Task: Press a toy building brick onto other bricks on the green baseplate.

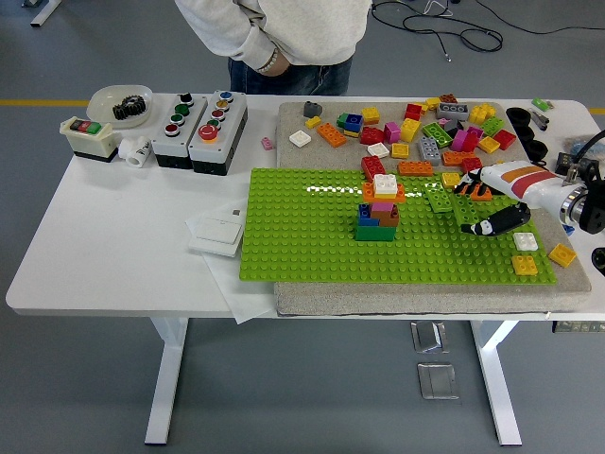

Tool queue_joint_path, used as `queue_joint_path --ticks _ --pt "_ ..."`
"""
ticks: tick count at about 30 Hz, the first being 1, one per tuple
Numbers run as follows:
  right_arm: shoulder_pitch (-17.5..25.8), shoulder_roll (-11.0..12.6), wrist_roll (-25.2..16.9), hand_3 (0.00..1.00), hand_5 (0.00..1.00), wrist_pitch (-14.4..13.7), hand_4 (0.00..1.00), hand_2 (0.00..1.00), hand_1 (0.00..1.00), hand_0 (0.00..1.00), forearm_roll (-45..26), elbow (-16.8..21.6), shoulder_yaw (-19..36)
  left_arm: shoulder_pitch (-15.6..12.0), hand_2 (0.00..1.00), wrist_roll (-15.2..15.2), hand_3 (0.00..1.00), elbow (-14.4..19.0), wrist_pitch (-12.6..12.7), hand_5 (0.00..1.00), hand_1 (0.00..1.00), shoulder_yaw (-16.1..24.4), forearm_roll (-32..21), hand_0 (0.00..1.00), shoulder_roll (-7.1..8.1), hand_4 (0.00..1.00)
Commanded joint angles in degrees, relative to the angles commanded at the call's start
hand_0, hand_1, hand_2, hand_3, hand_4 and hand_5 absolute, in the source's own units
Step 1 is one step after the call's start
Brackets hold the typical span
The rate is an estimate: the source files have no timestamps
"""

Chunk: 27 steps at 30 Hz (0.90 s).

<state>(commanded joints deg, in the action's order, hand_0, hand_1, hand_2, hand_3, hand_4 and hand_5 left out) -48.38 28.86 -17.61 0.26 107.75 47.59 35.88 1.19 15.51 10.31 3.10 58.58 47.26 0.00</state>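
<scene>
The green baseplate lies on a grey mat. Near its middle stands a small stack of bricks: green at the bottom, blue and brown above, then pink. At its top are a white brick and an orange one. My right hand reaches in from the right over the baseplate's right part, beside a dark green flat brick. Its fingers are spread above an orange brick, the thumb lower down, and I see a green flat brick gripped between them. Loose bricks of many colours lie behind the plate.
A yellow brick and a white one lie near the plate's right corner. Button boxes, a switch and a bowl with a gear stand at the back left. A person stands behind the table with arms held at the body.
</scene>
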Motion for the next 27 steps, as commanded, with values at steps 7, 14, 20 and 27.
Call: queue_joint_path --ticks 7,14,20,27 --pt "-0.18 1.26 0.18 0.54 0.292 -0.07 0.76 0.626 0.601 0.683 1.14 2.83 2.9 0.09 0.837 -0.1 0.641 0.0 -0.04 0.646 0.844 0.01 -0.03 0.877 0.0 0.719" --pt "-0.4 2.17 0.29 0.54 0.291 -0.13 0.76 0.627 0.601 0.682 2.35 5.56 5.49 0.27 0.838 -0.16 0.641 0.0 -0.07 0.647 0.843 -0.11 -0.3 0.878 0.02 0.719" --pt "-1.11 2.86 0.4 0.54 0.29 -0.14 0.76 0.627 0.602 0.683 3.28 8.76 6.61 0.33 0.837 -0.19 0.642 0.0 -0.1 0.648 0.843 -0.12 -0.42 0.876 0.07 0.72" --pt "-2.95 2.84 0.82 0.54 0.29 0.42 0.761 0.628 0.602 0.683 3.67 12.7 5.59 0.39 0.836 -0.23 0.641 0.0 -0.07 0.649 0.843 -0.14 -0.56 0.877 0.17 0.72"
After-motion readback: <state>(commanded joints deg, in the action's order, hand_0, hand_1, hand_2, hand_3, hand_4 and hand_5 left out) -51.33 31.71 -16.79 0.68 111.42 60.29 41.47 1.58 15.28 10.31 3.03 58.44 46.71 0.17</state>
